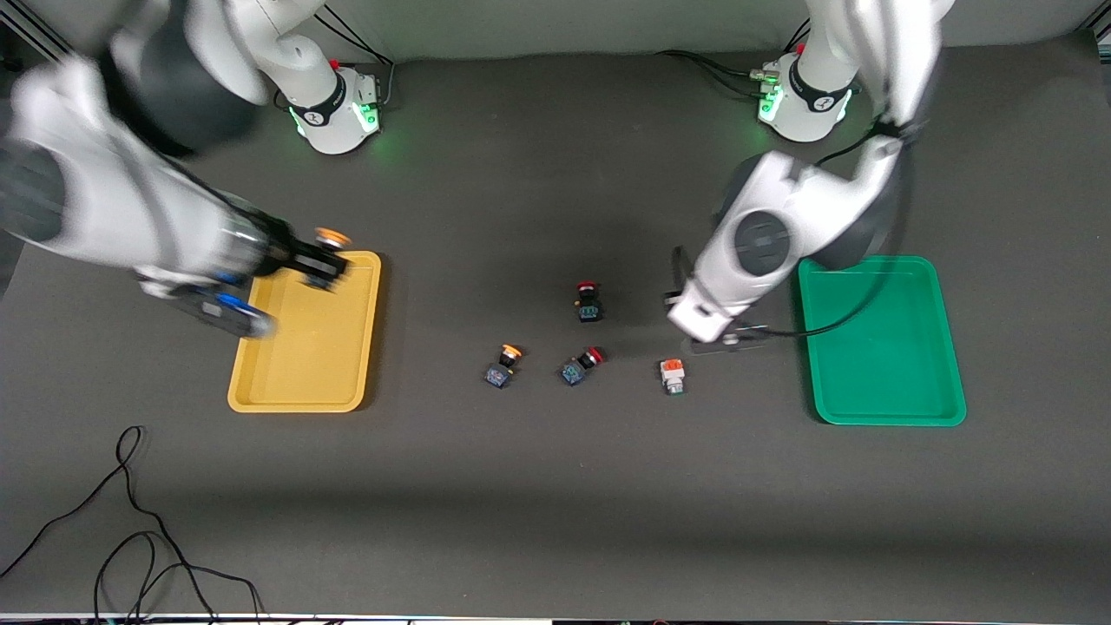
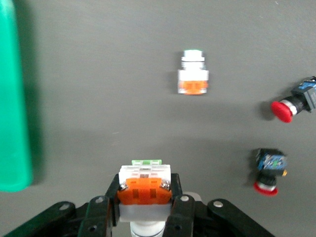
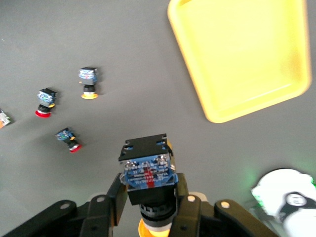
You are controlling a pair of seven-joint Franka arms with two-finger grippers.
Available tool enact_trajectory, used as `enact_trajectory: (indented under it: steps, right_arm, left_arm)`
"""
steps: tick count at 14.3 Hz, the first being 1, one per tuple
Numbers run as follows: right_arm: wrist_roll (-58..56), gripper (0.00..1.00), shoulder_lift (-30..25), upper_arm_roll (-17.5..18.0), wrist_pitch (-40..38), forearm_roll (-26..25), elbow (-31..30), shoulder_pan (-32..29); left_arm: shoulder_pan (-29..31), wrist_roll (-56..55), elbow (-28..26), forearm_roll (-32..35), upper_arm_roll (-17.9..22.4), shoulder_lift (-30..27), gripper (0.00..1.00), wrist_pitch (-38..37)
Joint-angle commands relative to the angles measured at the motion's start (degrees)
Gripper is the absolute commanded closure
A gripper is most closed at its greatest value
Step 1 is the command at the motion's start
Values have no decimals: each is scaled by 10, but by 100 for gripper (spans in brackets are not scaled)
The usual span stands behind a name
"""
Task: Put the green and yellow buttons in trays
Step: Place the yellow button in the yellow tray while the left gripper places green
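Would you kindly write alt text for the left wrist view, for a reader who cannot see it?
The left gripper holds a white button with an orange insert between its fingers, above the dark table. A second white button and two red-capped buttons lie on the table, with the green tray's edge at one side.

The dark worktop [image 1: 538, 486] carries a yellow tray [image 1: 305, 382] and green tray [image 1: 885, 382]; between them lie a yellow-capped button [image 1: 503, 365], two red-capped buttons [image 1: 588, 301] [image 1: 580, 365] and a white button [image 1: 673, 375].

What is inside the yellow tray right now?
No button lies in the yellow tray. The right end effector, holding a yellow button, hides the tray's corner beneath it.
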Motion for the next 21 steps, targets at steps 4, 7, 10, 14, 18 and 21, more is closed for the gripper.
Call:
enact_trajectory:
  steps: [4,7,10,14,18,21]
  right_arm:
    - [-297,100,-1,-157,88,-48,-151,6]
    - [-366,100,7,-179,253,-55,-276,4]
    - [-386,100,94,-168,394,-28,-345,11]
    - [-512,98,233,-144,422,119,-324,9]
    - [-505,0,202,-149,352,123,-281,13]
    - [-372,0,201,-148,210,116,-142,22]
  left_arm:
    - [196,233,-55,10,1,-53,100,-12]
    - [218,248,-74,72,1,20,100,101]
    - [220,249,-108,73,2,95,100,217]
    - [225,251,-108,88,2,114,92,234]
    - [238,292,-94,89,2,94,0,193]
    - [244,295,-37,82,-2,40,0,45]
